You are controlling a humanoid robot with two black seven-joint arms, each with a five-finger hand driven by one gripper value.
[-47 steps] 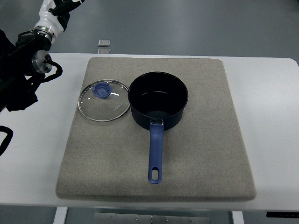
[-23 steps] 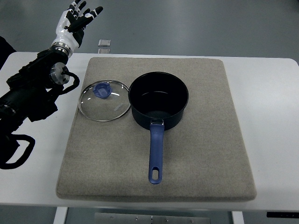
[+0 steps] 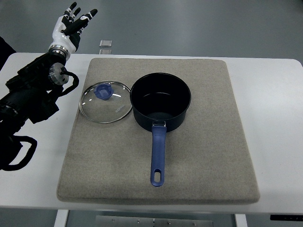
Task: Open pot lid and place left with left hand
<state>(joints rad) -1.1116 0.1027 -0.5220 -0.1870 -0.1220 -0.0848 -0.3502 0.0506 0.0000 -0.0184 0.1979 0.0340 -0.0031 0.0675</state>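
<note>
- Left hand [image 3: 70, 24]: raised over the far left corner of the white table [image 3: 274, 94], fingers spread and empty; its dark arm enters from the picture's left edge and lies well apart from the cookware.
- Glass lid [image 3: 105, 102]: lies flat on the grey mat [image 3: 208, 142], blue knob [image 3: 103, 91] facing up. It sits just to the left of the pot, its rim touching or nearly touching the pot wall; which of the two cannot be told from above.
- Pot [image 3: 160, 101]: dark blue, uncovered, upright near the centre of the mat. The interior appears empty, with only a faint sheen on the base. Its blue handle [image 3: 157, 153] points toward the near edge of the mat.
- Task status: judged from this layout, the work looks complete. The lid is off, set down on the left side of the pot, and released. Nothing obvious is left except, perhaps, bringing the arm to rest.
- Right hand: not in view; no arm enters from the right edge.
- Hard to make out: a small pale object [image 3: 105, 43] lies beyond the far edge of the table, too small to identify. The lower part of the left arm is cut off by the frame, and its dark cabling merges with the body.
</note>
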